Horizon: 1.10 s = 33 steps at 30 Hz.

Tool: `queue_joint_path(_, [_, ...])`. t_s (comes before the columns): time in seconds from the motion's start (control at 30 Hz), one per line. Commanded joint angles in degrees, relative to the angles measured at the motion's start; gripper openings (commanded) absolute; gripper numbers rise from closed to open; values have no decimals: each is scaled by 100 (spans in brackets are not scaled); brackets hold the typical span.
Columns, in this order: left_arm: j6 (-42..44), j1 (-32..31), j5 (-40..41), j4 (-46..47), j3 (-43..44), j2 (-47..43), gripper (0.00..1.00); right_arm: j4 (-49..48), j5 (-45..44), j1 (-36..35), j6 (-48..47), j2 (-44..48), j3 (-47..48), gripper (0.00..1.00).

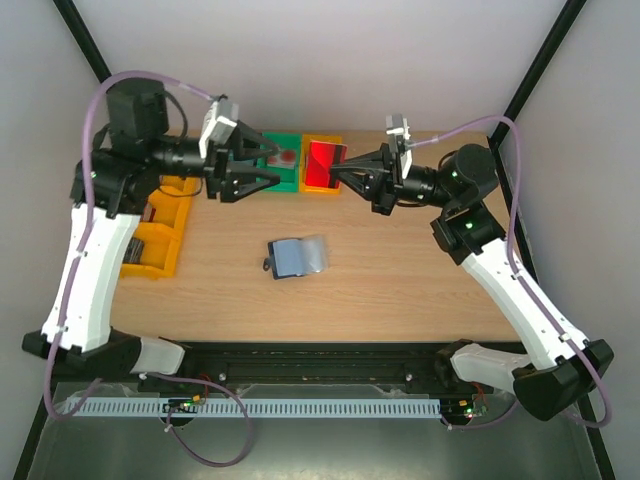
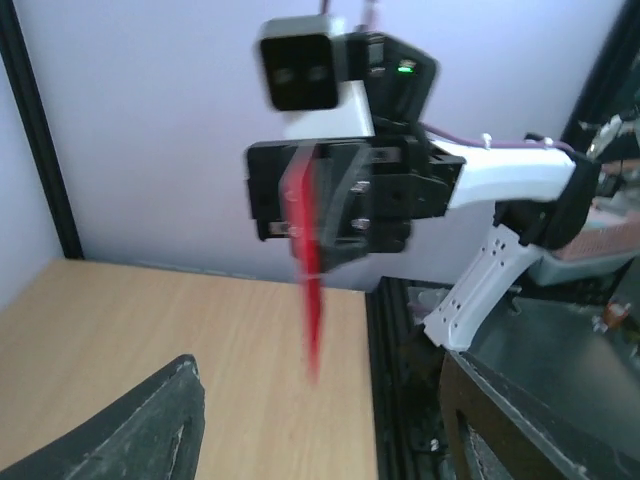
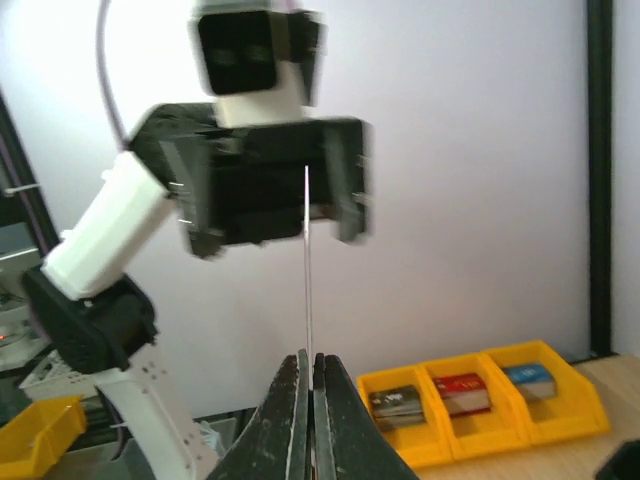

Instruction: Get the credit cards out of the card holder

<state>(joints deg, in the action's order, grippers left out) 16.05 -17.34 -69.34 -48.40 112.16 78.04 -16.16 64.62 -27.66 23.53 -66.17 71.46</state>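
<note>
Pale walls point(image 1: 320, 60), wooden worktop point(image 1: 400, 290): red credit card point(image 2: 312, 300) held in mid-air between the two hands.
The card holder point(image 1: 297, 256) lies open mid-worktop, untouched, well apart from both arms. The credit card stands edge-on, pinched in the closed right hand point(image 3: 310, 358), probably to offer its free end across. The left hand point(image 1: 262, 168) faces it, fingers spread just short of that end, not gripping. Both forearms are raised, level and pointing at each other over the coloured bins point(image 1: 283, 160).
</note>
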Motion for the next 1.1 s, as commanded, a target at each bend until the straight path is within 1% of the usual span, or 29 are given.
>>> queue_joint_path(0.0, [-1453, -232, 325, 821, -156, 369, 66, -730, 7, -309, 197, -52, -23, 2])
queue_joint_path(0.07, [-1456, -364, 453, 832, -156, 418, 64, -711, -68, -404, 120, -82, -10, 2])
queue_joint_path(0.1, [-1456, -419, 490, 828, -159, 433, 59, -713, -94, -437, 117, -95, 0, 2])
queue_joint_path(0.17, [-1439, -519, 445, 807, -151, 461, 53, -707, -136, -486, 95, -127, 20, 2])
queue_joint_path(0.37, [-1147, -638, -265, 603, -210, 476, 48, -495, -340, -521, -96, -168, 43, 2])
queue_joint_path(0.43, [-914, -634, -489, 413, -228, 445, 48, -348, -367, -521, -227, -140, 85, 2])
queue_joint_path(0.5, [-694, -573, -476, 248, -219, 388, 50, 22, -402, -508, -514, -61, 200, 2])
queue_joint_path(0.57, [-477, -372, -465, 108, -239, 318, 51, 552, -528, -431, -926, 37, 312, 2])
queue_joint_path(0.63, [-430, -246, -441, 83, -279, 256, 51, 795, -661, -326, -1088, 93, 312, 2])
queue_joint_path(0.73, [-279, -253, -467, -10, -257, 226, 52, 762, -503, -292, -954, 44, 322, 2])
queue_joint_path(0.77, [-282, -259, -481, -7, -252, 235, 56, 654, -415, -285, -833, 12, 317, 2])
queue_joint_path(0.83, [-344, -288, -459, 56, -256, 235, 68, 374, -300, -288, -585, -43, 296, 2])
queue_joint_path(0.87, [-423, -322, -408, 127, -255, 238, 70, 293, -263, -296, -478, -69, 294, 2])
queue_joint_path(1.0, [-820, -495, 34, 452, -273, 321, 71, 53, -193, -354, -238, -158, 293, 2])
queue_joint_path(1.07, [-851, -615, 291, 497, -286, 381, 68, -58, -216, -410, -180, -167, 245, 2])
